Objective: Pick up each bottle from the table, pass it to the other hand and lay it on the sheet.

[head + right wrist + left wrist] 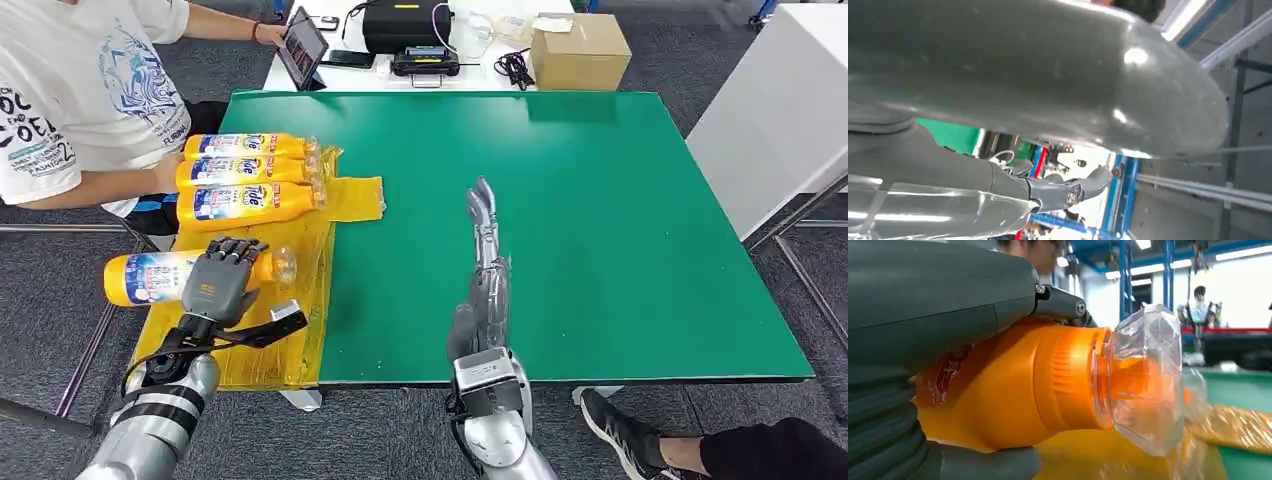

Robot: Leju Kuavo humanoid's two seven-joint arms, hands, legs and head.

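My left hand [222, 283] grips the fourth bottle [150, 277] over the yellow sheet [300, 330] at the table's [620, 230] near-left corner; my right hand [487, 262] is held upright, fingers straight, holding nothing. Risk as I judge it: the round bottle rolls off the sheet's outer edge, or the crinkly plastic snags my fingers on release. Three bottles [250, 175] already lie at the far-left. A person [70, 100] sits beside them; white desk with box [578, 50] behind.
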